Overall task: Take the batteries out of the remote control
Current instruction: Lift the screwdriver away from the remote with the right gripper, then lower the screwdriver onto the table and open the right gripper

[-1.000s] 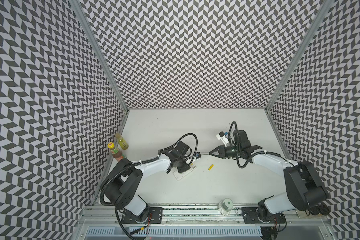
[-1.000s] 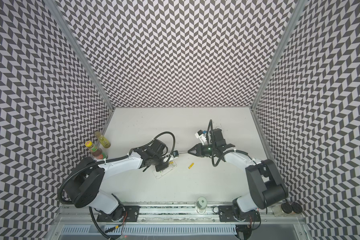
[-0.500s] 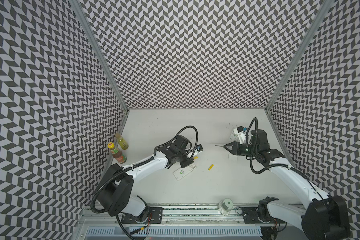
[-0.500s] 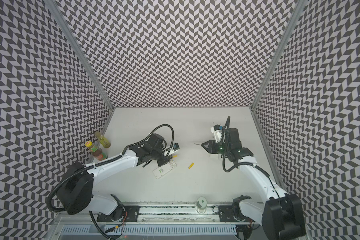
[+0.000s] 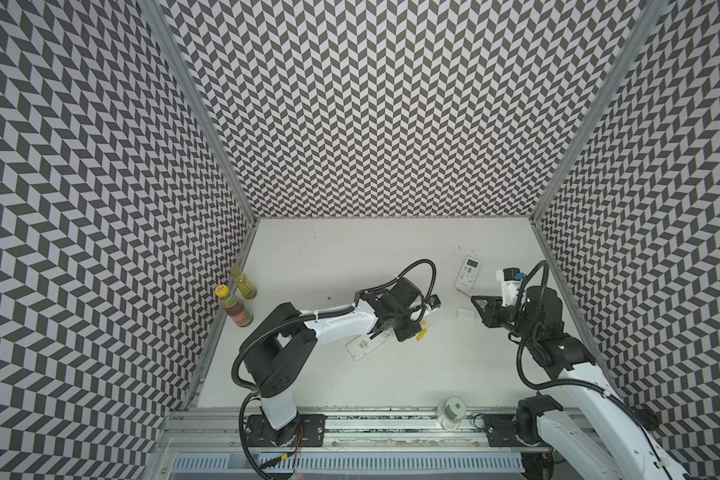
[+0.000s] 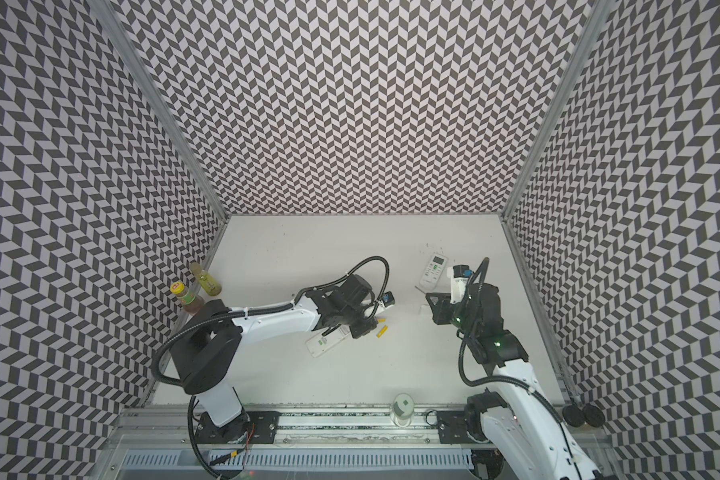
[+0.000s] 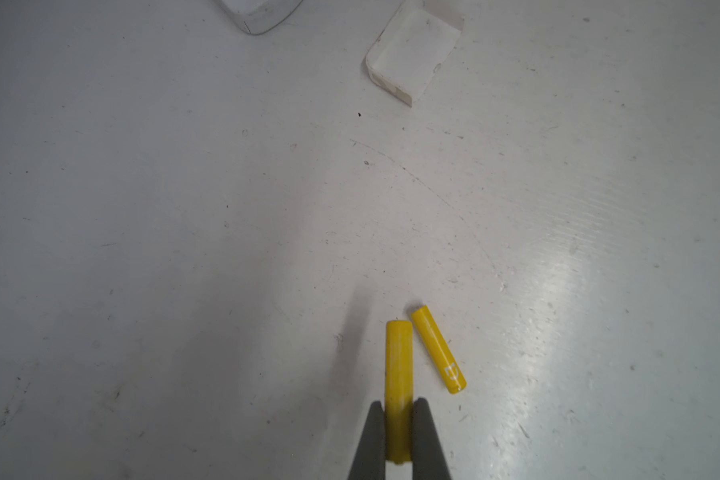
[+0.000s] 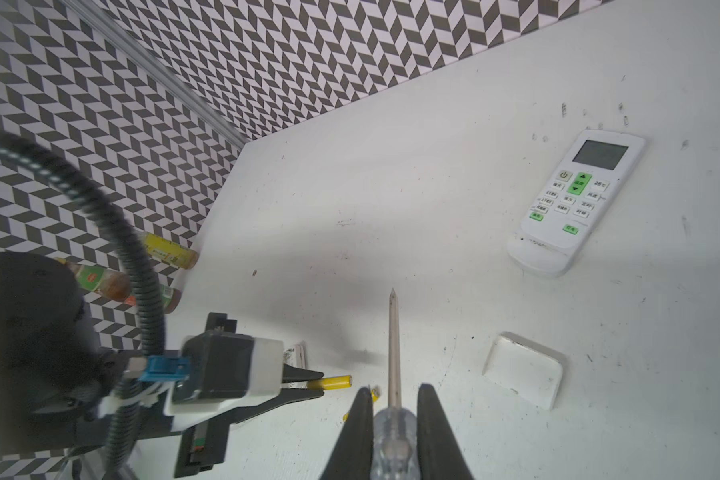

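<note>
A white remote control (image 5: pixel 362 348) (image 6: pixel 321 343) lies back-up on the table under my left arm. Just right of it, my left gripper (image 5: pixel 413 328) (image 7: pixel 399 405) is shut on one of the batteries, a bright yellow cell (image 7: pixel 399 365) (image 8: pixel 334 381) that sticks out forward between the fingers. A second yellow battery (image 7: pixel 438 350) (image 5: pixel 421 335) (image 6: pixel 382 331) lies loose on the table beside it. My right gripper (image 5: pixel 477 301) (image 8: pixel 395 392) is off to the right, shut on a screwdriver's clear handle (image 8: pixel 393 432) with the shaft pointing forward.
A white battery cover (image 7: pixel 412 54) (image 8: pixel 524 374) lies between the two grippers. Another white remote (image 5: pixel 468 272) (image 8: pixel 576 199), buttons up, sits at the back right. Two bottles (image 5: pixel 237 305) stand by the left wall. A small jar (image 5: pixel 452 411) stands at the front edge.
My right arm has pulled back to the right with the screwdriver. My left gripper has come off the remote and moved right with a yellow battery in it.
</note>
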You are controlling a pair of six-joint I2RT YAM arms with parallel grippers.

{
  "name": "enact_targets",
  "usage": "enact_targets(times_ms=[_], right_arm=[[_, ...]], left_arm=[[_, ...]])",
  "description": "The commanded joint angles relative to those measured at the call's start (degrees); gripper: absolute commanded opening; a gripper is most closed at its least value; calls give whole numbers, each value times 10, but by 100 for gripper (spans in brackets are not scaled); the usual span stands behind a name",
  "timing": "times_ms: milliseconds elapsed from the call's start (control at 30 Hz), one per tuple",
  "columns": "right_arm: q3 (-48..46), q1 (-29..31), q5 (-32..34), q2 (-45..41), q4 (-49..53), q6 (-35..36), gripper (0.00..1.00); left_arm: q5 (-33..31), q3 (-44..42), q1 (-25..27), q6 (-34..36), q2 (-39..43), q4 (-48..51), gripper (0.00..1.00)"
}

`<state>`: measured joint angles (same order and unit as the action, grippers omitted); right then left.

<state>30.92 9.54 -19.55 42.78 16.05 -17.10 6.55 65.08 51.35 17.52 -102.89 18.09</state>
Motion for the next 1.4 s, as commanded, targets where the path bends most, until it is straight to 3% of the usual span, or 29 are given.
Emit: enact_targets(times_ms=[0,433,1067,1367], right_arm=[[-1,-2,50,-23,-47,10,0],[-7,-3,54,-19,-52,10,0],[-10,-3,48,-13,-56,10,0],[-10,-2,47,-9,-54,10,0]], left_arm=[[-26,35,2,-38,-31,5,0],[-65,50,6,-37,-86,15,0],[-79,35,8,-27,-103,15,24],[-76,35,8,-25,-76,24,30]])
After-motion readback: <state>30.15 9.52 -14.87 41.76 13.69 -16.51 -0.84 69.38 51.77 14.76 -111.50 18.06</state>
